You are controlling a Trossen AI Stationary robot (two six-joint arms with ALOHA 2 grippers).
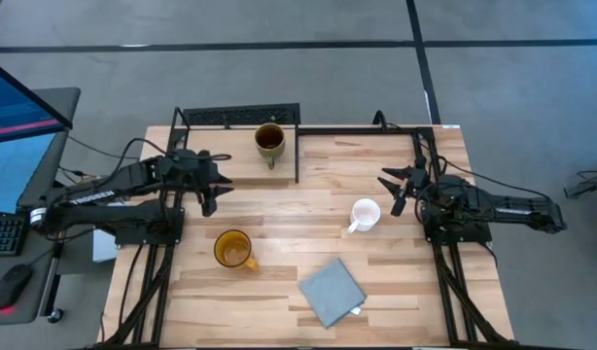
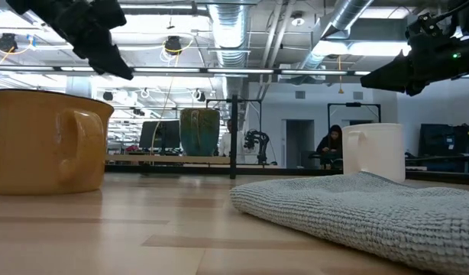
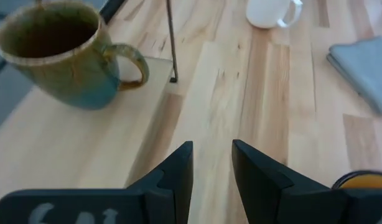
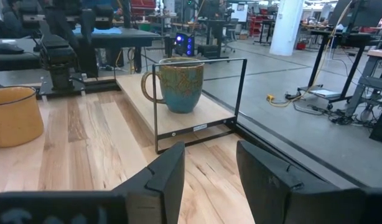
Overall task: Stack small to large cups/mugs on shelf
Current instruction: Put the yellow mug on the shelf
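The olive-brown mug (image 1: 269,141) stands upright on its base on the low wooden shelf (image 1: 230,146) at the far side; it also shows in the left wrist view (image 3: 60,53) and the right wrist view (image 4: 178,84). The yellow-orange mug (image 1: 234,250) stands on the table near the left. The white mug (image 1: 365,214) stands on the table right of centre. My left gripper (image 1: 213,185) is open and empty, above the table left of the shelf's near edge. My right gripper (image 1: 394,187) is open and empty, above the table just right of the white mug.
A folded grey cloth (image 1: 332,291) lies on the table near the front edge. The shelf's black frame post (image 1: 298,160) stands between the shelf and the bare table to its right. A monitor, keyboard and mouse stand off the table's left side.
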